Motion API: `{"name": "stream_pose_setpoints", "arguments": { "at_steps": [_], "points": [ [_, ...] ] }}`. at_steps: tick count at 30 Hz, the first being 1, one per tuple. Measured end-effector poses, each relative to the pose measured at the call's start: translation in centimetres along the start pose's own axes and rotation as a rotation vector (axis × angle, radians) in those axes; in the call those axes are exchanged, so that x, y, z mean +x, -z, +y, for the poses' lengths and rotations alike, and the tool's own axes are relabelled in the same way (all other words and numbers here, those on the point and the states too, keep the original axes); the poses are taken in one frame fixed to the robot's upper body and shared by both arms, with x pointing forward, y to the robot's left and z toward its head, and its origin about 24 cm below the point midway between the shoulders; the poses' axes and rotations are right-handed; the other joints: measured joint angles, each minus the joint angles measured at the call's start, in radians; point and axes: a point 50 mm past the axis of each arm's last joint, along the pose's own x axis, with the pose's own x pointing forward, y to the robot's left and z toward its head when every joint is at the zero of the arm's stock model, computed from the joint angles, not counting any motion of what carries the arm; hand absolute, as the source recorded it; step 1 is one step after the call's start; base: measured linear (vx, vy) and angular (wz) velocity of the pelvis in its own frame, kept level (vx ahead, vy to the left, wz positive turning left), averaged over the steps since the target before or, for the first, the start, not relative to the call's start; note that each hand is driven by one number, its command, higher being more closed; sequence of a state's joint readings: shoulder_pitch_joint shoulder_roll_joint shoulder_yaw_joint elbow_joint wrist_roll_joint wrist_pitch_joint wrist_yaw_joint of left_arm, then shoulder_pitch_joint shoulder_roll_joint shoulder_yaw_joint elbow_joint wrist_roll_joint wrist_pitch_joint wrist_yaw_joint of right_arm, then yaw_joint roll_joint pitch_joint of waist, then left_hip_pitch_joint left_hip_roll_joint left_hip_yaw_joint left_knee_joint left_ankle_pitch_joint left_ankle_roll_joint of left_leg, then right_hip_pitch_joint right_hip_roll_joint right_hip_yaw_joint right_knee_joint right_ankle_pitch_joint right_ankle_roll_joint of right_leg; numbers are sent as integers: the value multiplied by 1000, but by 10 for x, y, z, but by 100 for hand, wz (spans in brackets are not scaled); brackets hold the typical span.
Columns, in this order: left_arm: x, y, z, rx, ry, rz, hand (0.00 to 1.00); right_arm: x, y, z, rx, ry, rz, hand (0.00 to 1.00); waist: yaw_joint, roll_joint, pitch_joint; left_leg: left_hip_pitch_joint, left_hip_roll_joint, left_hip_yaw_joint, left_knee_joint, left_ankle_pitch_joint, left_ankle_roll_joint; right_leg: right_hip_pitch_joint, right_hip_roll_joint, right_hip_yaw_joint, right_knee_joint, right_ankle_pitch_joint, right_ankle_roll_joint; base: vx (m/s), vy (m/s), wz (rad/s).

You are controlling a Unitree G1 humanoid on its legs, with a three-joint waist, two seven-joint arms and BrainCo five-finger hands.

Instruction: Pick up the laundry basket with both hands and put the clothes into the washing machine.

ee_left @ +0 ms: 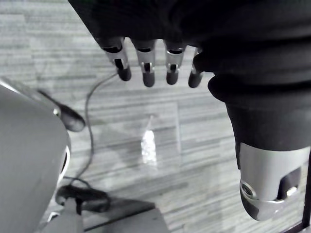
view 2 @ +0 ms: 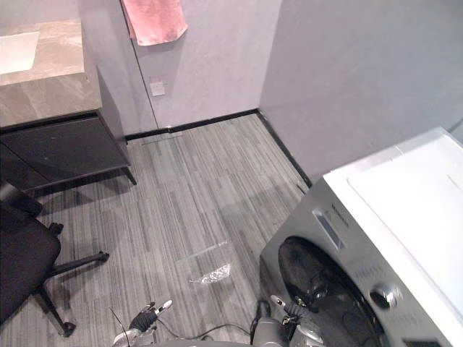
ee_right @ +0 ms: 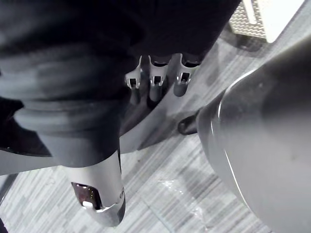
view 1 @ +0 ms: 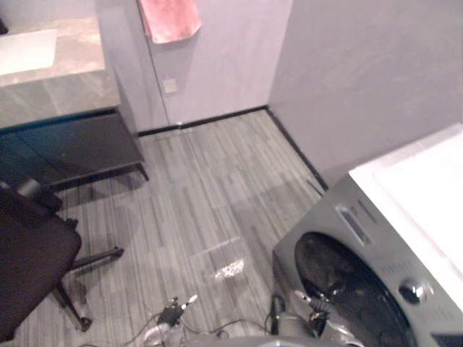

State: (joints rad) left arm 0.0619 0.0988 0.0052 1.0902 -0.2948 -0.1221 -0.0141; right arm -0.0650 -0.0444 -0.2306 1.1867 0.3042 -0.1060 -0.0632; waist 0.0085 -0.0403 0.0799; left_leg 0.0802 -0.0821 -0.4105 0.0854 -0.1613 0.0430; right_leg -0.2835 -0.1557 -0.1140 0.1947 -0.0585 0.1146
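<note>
1. Washing machine (view 1: 376,238) is sitting low at the robot's right, grey front facing the room, white top running off the edge. Round dark door (view 1: 340,282) is facing the robot; can't tell if it's latched or ajar.
2. Left hand (view 1: 172,312) is hanging low over the floor, fingers (ee_left: 147,65) straight and relaxed, holding nothing.
3. Right hand (view 1: 316,302) is hanging just beside the machine's door, fingers (ee_right: 155,82) loose and straight, also carrying nothing.
4. Meshed thing with a white edge (ee_right: 245,19) is peeking in at the corner of the right wrist view; too little showing to say whether it's the basket. Pink cloth (view 1: 170,18) is hanging on the far wall, well apart from the machine.
5. Stage: empty hands and a dark door are fitting either a basket waiting to be fetched or a load already inside; not calling it.
6. Risks, as judgement:
   - Right hand is sitting so close to the door that any swing of that arm is likely knocking the glass or the rim.
   - Clear shiny scrap (view 1: 230,270) is lying on the floor between the hands; stepping on it is risking a slip.
   - Black chair (view 1: 29,253) and dark table (view 1: 65,137) are crowding the left side, so a wide turn with a basket is risking a snag there.
   - Two-hand carry is needing an even grip; one side closing late is likely tipping clothes out short of the door.
</note>
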Motion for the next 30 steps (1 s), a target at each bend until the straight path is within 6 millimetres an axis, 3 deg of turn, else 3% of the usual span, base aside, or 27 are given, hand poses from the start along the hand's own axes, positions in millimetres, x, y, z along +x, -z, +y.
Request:
{"name": "stream_pose_setpoints", "arguments": {
  "at_steps": [1, 2, 3, 5, 6, 8, 9, 10, 11, 13, 16, 18, 19, 20, 21, 23, 25, 28, 30],
  "points": [
    [0, 0, 1, 1, -3, -1, 0, 0, 0, -2, 8, 7, 0, 0, 0, -11, -8, 8, 2, -2, 0, -11, -18, 1, 1, -5, -17, 48, -7, 422, -294, 56],
    [0, 1, -1, -2, -3, 3, 0, 0, 0, -6, 10, 18, -3, 0, -3, -2, -17, 16, 19, -7, 0, -26, -40, 10, 13, -13, -25, 118, -18, 441, -309, 26],
    [0, 3, -5, -7, 2, 8, 0, 1, -5, -11, 25, 33, -15, 0, 2, 31, -29, 19, 66, -6, 1, -33, -53, 22, 49, -52, -24, 147, -49, 520, -357, 11],
    [0, 4, -10, -33, -4, 11, 0, 0, 0, 4, 29, -16, 15, 0, -1, 43, -37, 24, 94, 11, 0, -3, -101, 39, 70, -75, -20, 114, -82, 459, -298, 9],
    [2, 1, -19, -41, 15, 2, 0, -1, 5, 9, 32, -37, 35, 0, -16, 42, -38, 33, 103, 40, 0, 37, -157, 56, 70, -99, 0, 88, -93, 319, -178, 27],
    [2, -1, -28, -50, 36, -3, 0, -1, 5, 17, 2, -88, 50, 0, -24, 46, -37, 47, 110, 101, 4, 69, -168, 39, 64, -125, 91, 54, -114, 375, -166, 10],
    [4, -7, -33, -49, 45, -17, 0, -3, 7, 33, 13, -139, 42, 0, -26, 45, -44, 54, 126, 189, 30, 69, -165, 19, 117, -129, 61, -25, -93, 280, -124, -4],
    [4, -8, -29, -43, 37, -20, 0, -5, 12, 40, 27, -152, 49, 0, -31, 26, -52, 54, 121, 228, 45, 65, -166, 47, 136, -128, -46, 5, -116, 268, -88, 6],
    [5, -8, -30, -43, 38, -15, 0, -6, 13, 43, 36, -168, 43, 0, -39, 31, -54, 42, 123, 275, 103, 31, -173, 89, 149, -132, -109, 89, -157, 275, -5, 31],
    [5, -13, -31, -39, 45, -38, 0, -5, 4, 47, 71, -155, 3, 0, -52, 35, -56, 0, 149, 394, 174, -13, -129, 124, 152, -133, -131, 92, -164, 322, -5, 37],
    [4, -7, -29, -29, 42, -33, 0, -4, 1, 41, 87, -115, -15, 0, -48, 14, -52, -18, 115, 422, 135, -72, -147, 209, 116, -95, -167, 91, -164, 259, 57, 46],
    [2, -3, -24, -22, 28, -24, 0, -1, -10, 37, 88, -90, -57, 0, -46, -17, -44, -103, 69, 435, -1, -73, -137, 212, 46, -76, -168, 91, -163, 224, 178, 50],
    [2, -6, -24, -19, 30, -37, 0, 0, -16, 34, 89, -81, -70, 0, -46, -10, -47, -116, 66, 438, -94, -55, -119, 209, 36, -75, -168, 91, -159, 132, 202, 41],
    [2, -7, -25, -2, 31, -43, 0, 3, -25, 28, 83, -61, -94, 0, -45, 22, -44, -147, 94, 436, -185, 112, -119, 207, 46, -78, -171, 93, -96, 128, 239, -1],
    [2, -7, -19, 4, 12, -45, 0, 3, -27, 27, 67, -57, -99, 0, -23, 2, -52, -155, 74, 460, -159, 174, -41, 210, 28, -66, -180, 74, -57, 130, 238, -13],
    [3, -11, -5, 29, -26, -49, 0, 2, -21, 32, 60, -71, -87, 0, -25, -7, -45, -138, 46, 476, -131, 167, -36, 238, 4, -68, -179, 58, -34, 101, 194, -9],
    [2, -11, 2, 61, -43, -46, 0, -1, -9, 31, 66, -66, -56, 0, -20, -4, -43, -99, 35, 469, -94, 150, -11, 275, 33, -40, -176, 55, -34, 50, 129, -4],
    [-1, -1, 3, 69, -42, -18, 0, -2, 0, 24, 65, -51, -34, 0, -23, 11, -58, -82, 20, 469, -40, 92, 0, 267, 54, -25, -145, 59, -38, -5, 62, -18],
    [-1, 3, 0, 72, -36, 2, 0, -3, 4, 21, 66, -45, -26, 0, -26, 13, -67, -91, 7, 469, -48, 89, 4, 262, 51, -16, -163, 59, -38, -13, 64, -17]
  ]
}}
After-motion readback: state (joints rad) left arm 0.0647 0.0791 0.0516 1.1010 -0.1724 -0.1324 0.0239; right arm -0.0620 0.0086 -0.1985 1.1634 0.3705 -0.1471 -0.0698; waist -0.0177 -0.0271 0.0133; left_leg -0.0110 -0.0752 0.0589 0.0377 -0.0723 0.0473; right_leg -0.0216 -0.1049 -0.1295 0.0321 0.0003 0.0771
